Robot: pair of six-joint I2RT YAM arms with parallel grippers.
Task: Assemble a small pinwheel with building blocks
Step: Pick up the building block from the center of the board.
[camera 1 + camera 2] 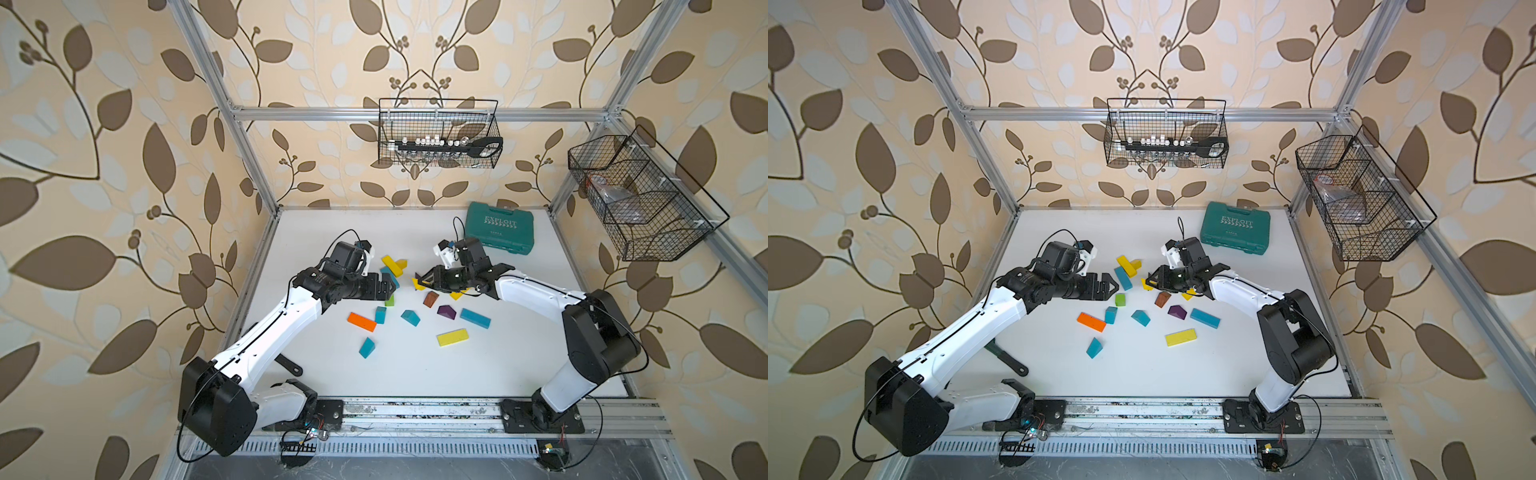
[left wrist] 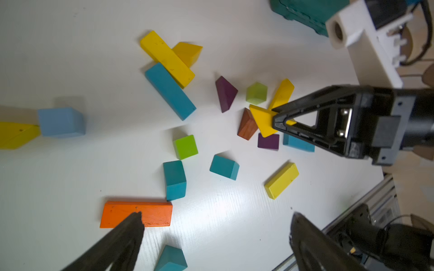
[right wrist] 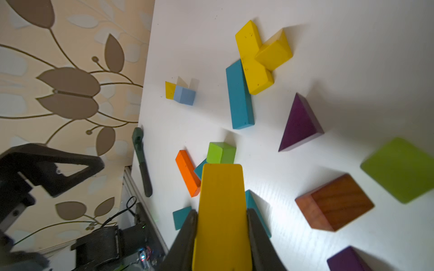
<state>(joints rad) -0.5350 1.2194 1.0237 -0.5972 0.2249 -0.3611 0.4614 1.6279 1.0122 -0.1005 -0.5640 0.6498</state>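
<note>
White table (image 1: 415, 374) with blocks (image 1: 361, 322), wall basket (image 1: 415, 120) with tools (image 1: 432, 144)

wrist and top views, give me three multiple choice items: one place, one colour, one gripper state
1. Where on the table does the teal case lie? A) far side, robot's right B) near edge, middle C) far side, robot's left
2. What colour is the block in the right gripper? A) orange B) yellow C) purple
3. How does the left gripper stand? A) shut on a block B) shut, empty C) open
Key: 1 A, both top views show it by the far edge; 2 B, yellow shows between the jaws in the right wrist view; 3 C, its jaws stand wide apart.
</note>
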